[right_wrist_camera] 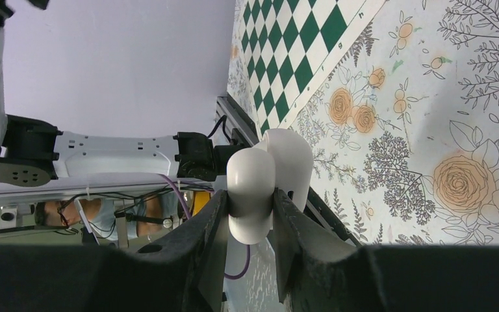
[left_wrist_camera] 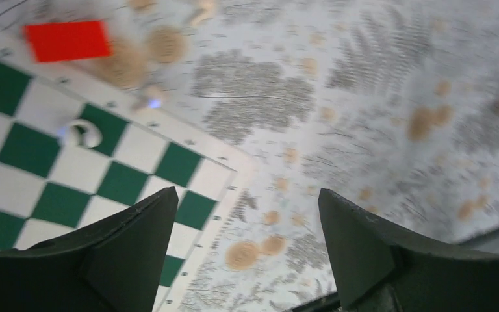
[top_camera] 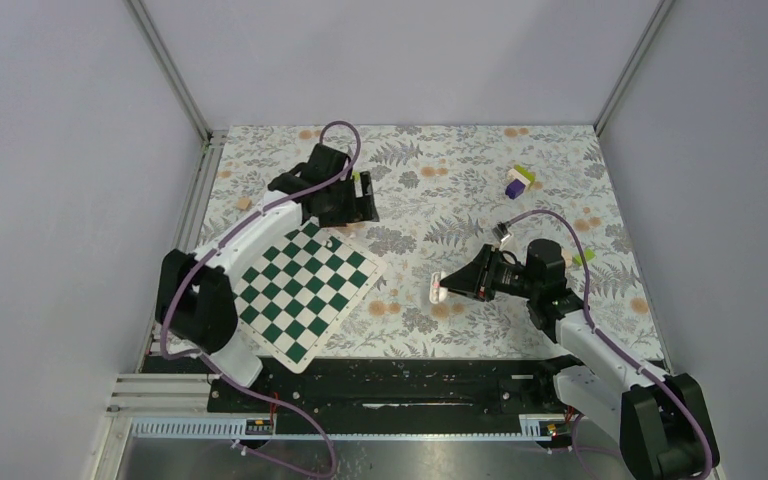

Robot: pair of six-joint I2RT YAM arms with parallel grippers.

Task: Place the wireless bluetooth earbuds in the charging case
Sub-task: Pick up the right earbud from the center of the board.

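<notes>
Two arms at a table spread with a floral cloth. Right gripper clamped on the charging case, a small white rounded shell pinched across its lower part. Case held over the cloth, well to the right of the chessboard, its inside visible from above. Left gripper with jaws spread wide, holding nothing, hanging above the far corner of the chessboard.

Step in hand, by the look of it: picking up an earbud with the free left arm. Below and to the left of those open jaws, one small white curled earbud, as best judged, lying on a checkered square. Nearby, at the board's rim, a pale speck, too blurred to name.

To do it well: shift left to centre the earbud between the fingertips, come straight down, and close softly on its body so as not to flick it away. Keep the case steady in the right grip meanwhile.

Count:
- two grippers
- one case
- one chessboard
- one likely earbud and one possible
- one red block
- one small stack of purple, yellow and white blocks near the far right of the cloth
</notes>
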